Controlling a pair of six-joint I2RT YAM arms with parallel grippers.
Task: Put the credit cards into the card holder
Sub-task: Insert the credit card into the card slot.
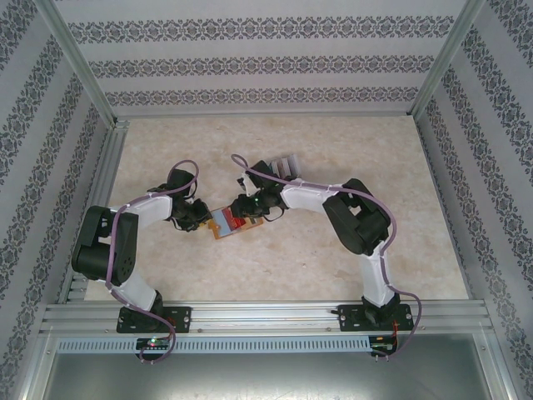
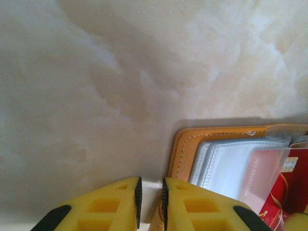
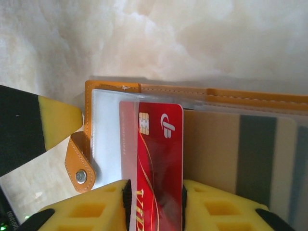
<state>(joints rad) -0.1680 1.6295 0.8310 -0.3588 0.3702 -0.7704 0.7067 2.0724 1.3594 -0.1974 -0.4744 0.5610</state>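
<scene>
Straddling chip-bearing red card [image 3: 161, 154]: right tool [image 3: 155, 188]

Brightly, evenly lit from above; soft, faint shadows on the pale surface [image 1: 350, 158]. Hazy, washed-out wrist views, blurred nearest the lens.

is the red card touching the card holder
Touching. The right wrist view shows the red card with one long edge tucked under a clear pocket of the card holder.

Red card [image 3: 159, 163], lower end off-frame
</scene>
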